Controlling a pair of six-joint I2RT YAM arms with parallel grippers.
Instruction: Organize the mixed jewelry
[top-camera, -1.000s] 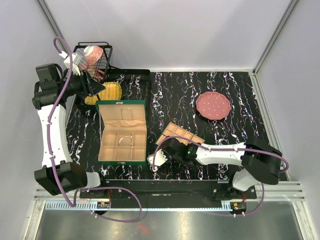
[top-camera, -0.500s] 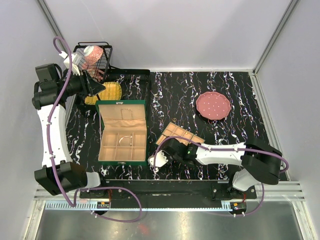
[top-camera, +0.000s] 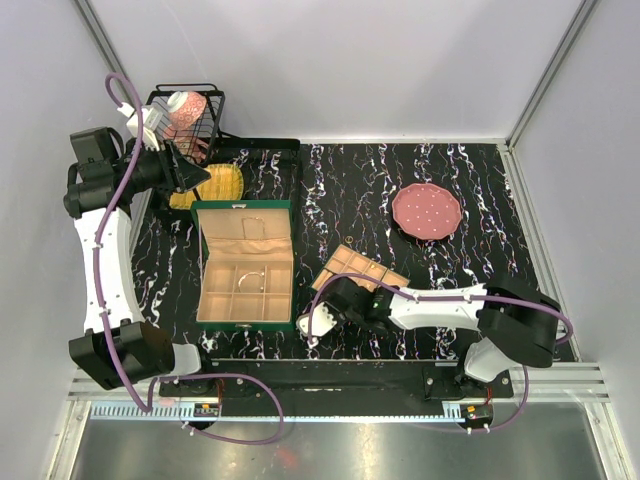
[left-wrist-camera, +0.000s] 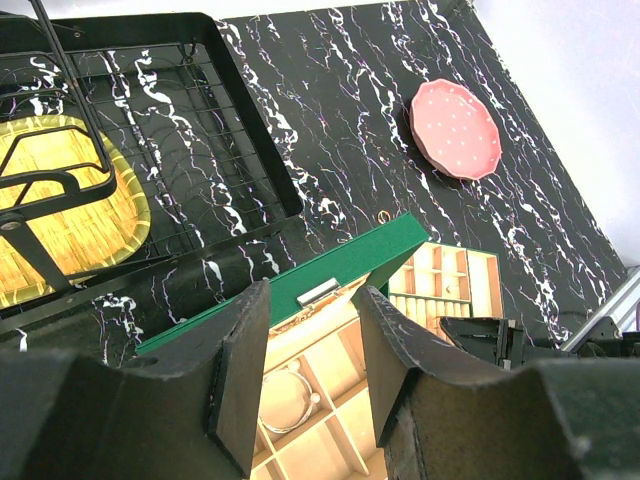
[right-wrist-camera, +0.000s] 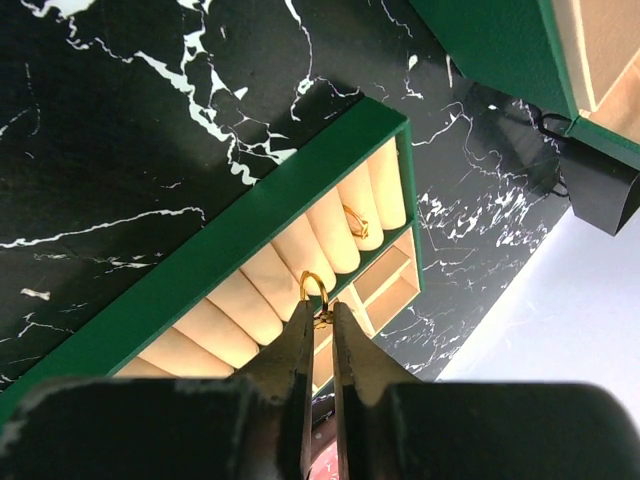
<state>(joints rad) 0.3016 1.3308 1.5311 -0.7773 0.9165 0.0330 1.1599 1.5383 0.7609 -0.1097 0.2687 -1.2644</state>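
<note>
Holding gold hoop (right-wrist-camera: 313, 288) over tray (right-wrist-camera: 250, 215) rolls, right hand (right-wrist-camera: 318, 308) pinched tight on it; one ring (right-wrist-camera: 354, 221) already slotted; left hand (left-wrist-camera: 312, 300) half-open, empty, above box (top-camera: 243, 211); sorting apparently partway.

In the overhead view, at lower centre, the right gripper (right-wrist-camera: 322, 312) with the gold ring (right-wrist-camera: 313, 288) pinched in its tips shifts very slightly down the frame. Its white wrist housing (top-camera: 320, 320) moves with it. At lower right, the right arm's elbow block (top-camera: 515, 330) slides a little left and higher.
</note>
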